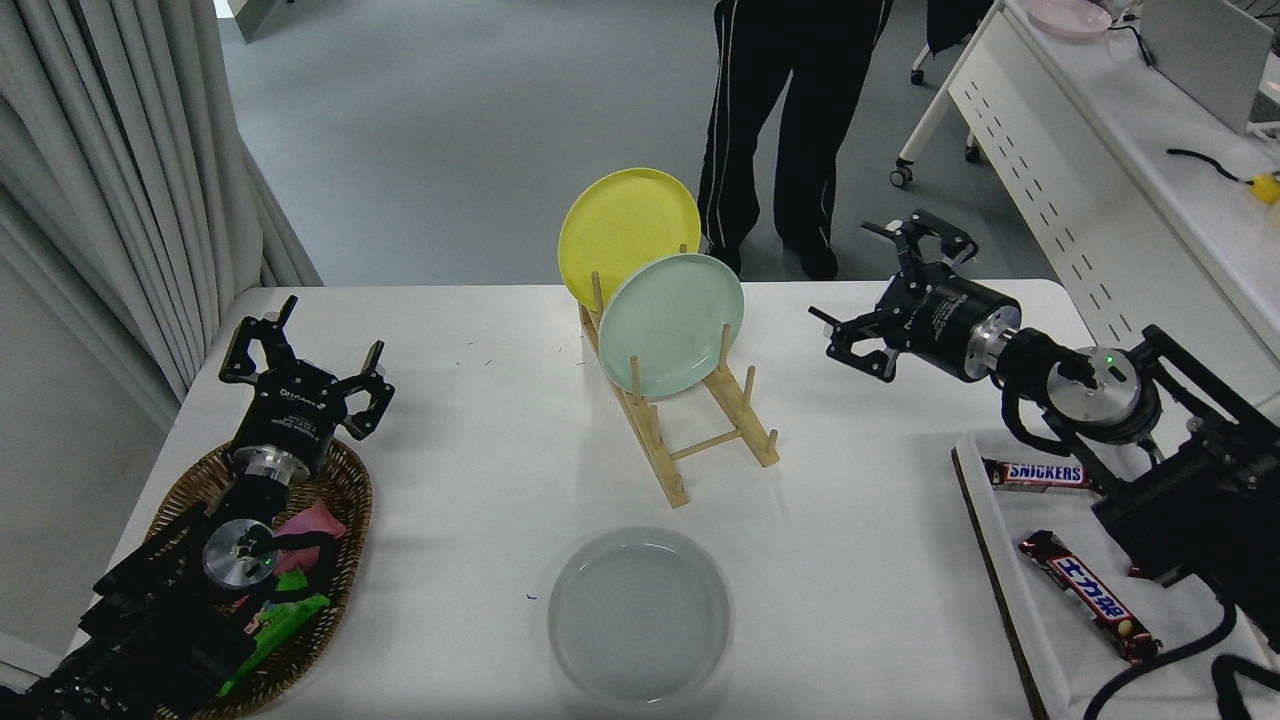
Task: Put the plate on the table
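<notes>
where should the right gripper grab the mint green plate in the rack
Grip the mint green plate by its bare upper right rim, coming from the right, where the open right gripper is. It stands on edge, tilted in the wooden rack; pegs flank its lower part and the yellow plate is behind it.

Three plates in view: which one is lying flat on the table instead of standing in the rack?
The light grey plate, flat near the table's front edge. The yellow plate and mint green plate stand upright in the wooden rack.
</notes>
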